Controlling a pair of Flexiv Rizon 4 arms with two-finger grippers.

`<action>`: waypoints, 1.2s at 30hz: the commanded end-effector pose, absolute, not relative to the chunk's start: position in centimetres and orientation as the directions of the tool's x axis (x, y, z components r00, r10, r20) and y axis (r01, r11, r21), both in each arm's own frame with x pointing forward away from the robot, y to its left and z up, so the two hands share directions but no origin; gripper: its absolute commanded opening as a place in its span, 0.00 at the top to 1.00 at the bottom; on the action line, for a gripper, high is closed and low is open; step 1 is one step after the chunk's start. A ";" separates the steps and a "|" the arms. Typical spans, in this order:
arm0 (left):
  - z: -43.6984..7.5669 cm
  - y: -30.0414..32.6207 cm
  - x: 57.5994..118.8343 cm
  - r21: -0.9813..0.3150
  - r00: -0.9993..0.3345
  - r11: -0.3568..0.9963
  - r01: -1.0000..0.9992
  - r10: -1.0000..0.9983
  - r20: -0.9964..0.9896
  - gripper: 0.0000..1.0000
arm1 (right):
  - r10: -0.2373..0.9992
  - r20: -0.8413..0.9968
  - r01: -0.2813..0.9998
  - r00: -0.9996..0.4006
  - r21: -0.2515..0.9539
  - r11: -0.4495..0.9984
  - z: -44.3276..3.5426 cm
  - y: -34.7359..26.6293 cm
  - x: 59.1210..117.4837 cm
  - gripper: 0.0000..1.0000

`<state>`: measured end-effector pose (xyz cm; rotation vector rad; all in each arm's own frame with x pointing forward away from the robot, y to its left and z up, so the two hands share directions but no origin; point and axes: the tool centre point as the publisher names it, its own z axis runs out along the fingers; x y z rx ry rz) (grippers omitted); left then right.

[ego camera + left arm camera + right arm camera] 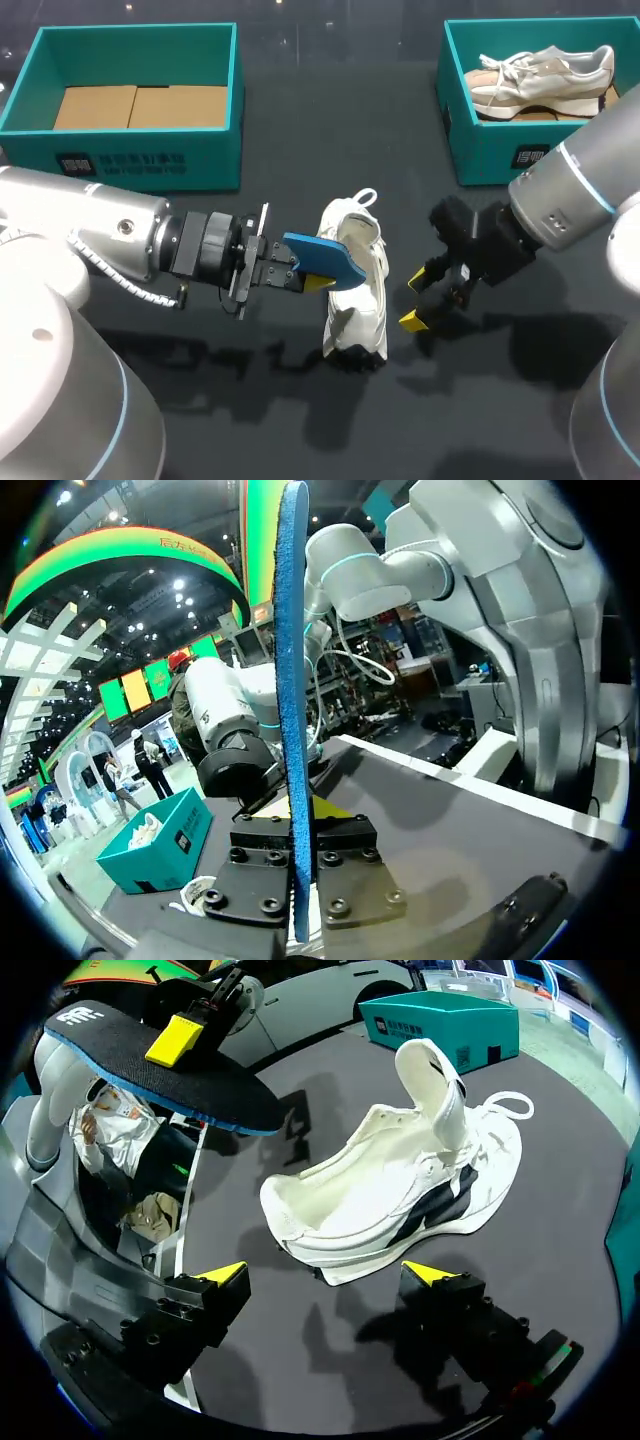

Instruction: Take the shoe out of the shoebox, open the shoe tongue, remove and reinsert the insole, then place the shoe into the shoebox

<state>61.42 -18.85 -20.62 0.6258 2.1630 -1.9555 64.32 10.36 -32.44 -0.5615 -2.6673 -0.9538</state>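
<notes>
A white shoe (357, 285) lies on the dark table between my two grippers, its tongue (436, 1080) lifted up and its inside bare. Just left of the shoe's opening, my left gripper (308, 281) is shut on the blue-edged insole (322, 259) and holds it above the table. In the left wrist view the insole (292, 680) stands edge-on between the fingers of my left gripper (298, 822). My right gripper (415, 300) is open a little to the right of the shoe, holding nothing. From the right wrist view the shoe (400, 1190) lies just ahead of my right gripper (328, 1278), with the insole (160, 1070) hanging beyond it.
A teal shoebox (130, 150) with brown cardboard inside stands at the back left. At the back right, a second teal shoebox (490, 150) holds a beige shoe (540, 75). Bare dark table lies in front of the white shoe.
</notes>
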 end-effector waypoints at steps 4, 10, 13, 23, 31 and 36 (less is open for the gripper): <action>-22.4 -19.2 61.4 -0.924 -0.917 0.032 0.382 0.140 -0.374 1.00 | 0.304 0.302 0.425 -0.903 0.541 0.726 -34.1 11.5 64.3 0.00; -22.4 -19.2 61.4 -0.924 -0.917 0.032 0.382 0.140 -0.374 1.00 | 0.304 0.302 0.425 -0.903 0.541 0.726 -34.1 11.5 64.3 0.00; -22.6 -19.7 61.4 -0.923 -0.916 0.027 0.384 0.135 -0.377 1.00 | 0.282 0.276 0.390 -0.919 0.535 0.749 -34.1 11.4 64.5 0.00; -23.3 -20.9 62.4 -0.934 -0.930 0.016 0.358 0.092 -0.355 1.00 | 0.154 0.129 0.199 -0.980 0.541 0.817 -33.8 10.7 65.4 0.00; -23.2 -20.9 62.6 -0.926 -0.922 0.010 0.378 0.090 -0.376 1.00 | 0.159 0.073 0.174 -0.985 0.500 0.849 -33.7 10.9 65.3 0.00; -24.0 -21.9 62.5 -0.916 -0.910 -0.011 0.400 0.116 -0.399 1.00 | 0.159 0.072 0.174 -0.985 0.497 0.850 -33.9 10.8 65.5 0.00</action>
